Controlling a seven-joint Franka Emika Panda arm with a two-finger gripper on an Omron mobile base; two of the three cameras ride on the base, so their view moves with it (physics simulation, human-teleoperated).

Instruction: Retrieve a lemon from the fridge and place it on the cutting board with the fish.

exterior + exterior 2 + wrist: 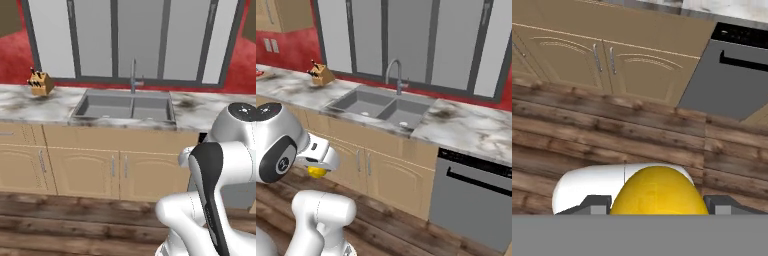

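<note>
The lemon (658,191) sits between the jaws of the gripper (657,210), which are pinching it from both sides. In the hand view its yellow dome rises between the two dark finger tips (594,205). In the right base view a sliver of the lemon shows under the hand, low beside the arm and above the wooden floor (406,220).

The base faces the marble bench (30,100) with its double sink (125,107), tap (395,72) and knife block (41,83). Tan cabinet doors (85,170) run below the bench, and a grey dishwasher (471,200) stands to the right. At the far left of the bench in the right base view, a small red item lies at the picture edge; I cannot tell what it is. No cutting board can be confirmed from here.

Risks, as judged:
- The lemon is round and smooth. A grip across a curved skin may let it squirt out under a sharp swing or when the base jolts, and it would drop to the floor and roll.
- The hand is carried low, well back from the cabinet fronts. A wide swing upward could strike the bench edge or a door handle (596,57).
- Delivery means passing the sink. A release there, or a fall, puts the fruit in the basin.
- The knife block stands on the path leftward and could be knocked.
- On a flat board the lemon may roll off unless it is set down gently.
</note>
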